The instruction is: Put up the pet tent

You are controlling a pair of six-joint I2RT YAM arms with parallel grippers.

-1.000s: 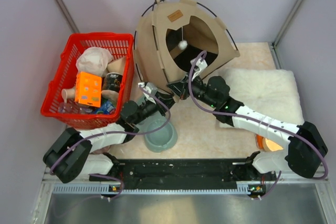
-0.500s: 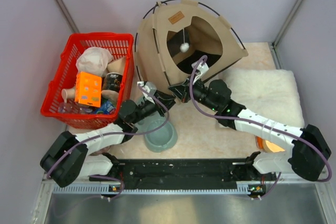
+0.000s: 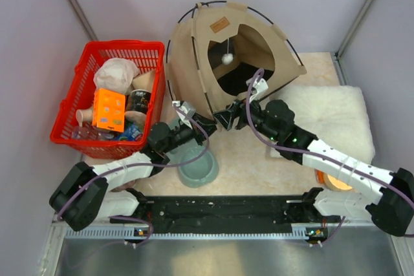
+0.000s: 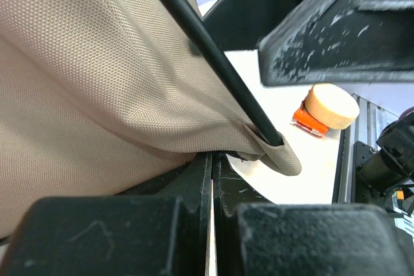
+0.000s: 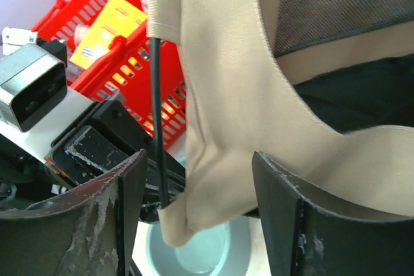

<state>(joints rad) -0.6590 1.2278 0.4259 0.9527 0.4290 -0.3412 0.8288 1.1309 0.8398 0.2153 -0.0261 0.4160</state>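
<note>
The pet tent (image 3: 223, 46) stands at the back centre, tan with thin dark poles, a brown label and a white pompom (image 3: 227, 58) in its doorway. My left gripper (image 3: 208, 121) is shut at the tent's front bottom corner, and the fabric edge (image 4: 162, 127) runs into its closed tips (image 4: 212, 159). A pole (image 4: 207, 50) ends in a corner pocket (image 4: 278, 150) just beside them. My right gripper (image 3: 226, 118) is open, its fingers (image 5: 291, 218) standing on either side of that same corner (image 5: 187, 218) without touching it.
A red basket (image 3: 71, 111) full of small items stands at the left. A grey-green bowl (image 3: 194, 167) sits under the left wrist. A fluffy white cushion (image 3: 333, 117) lies at the right, with an orange-topped object (image 3: 333, 179) near its front edge.
The right gripper opened and let go of the tent corner, drawing back a little. The tent has risen and spread to the right into a fuller shape. The left gripper stayed shut.
</note>
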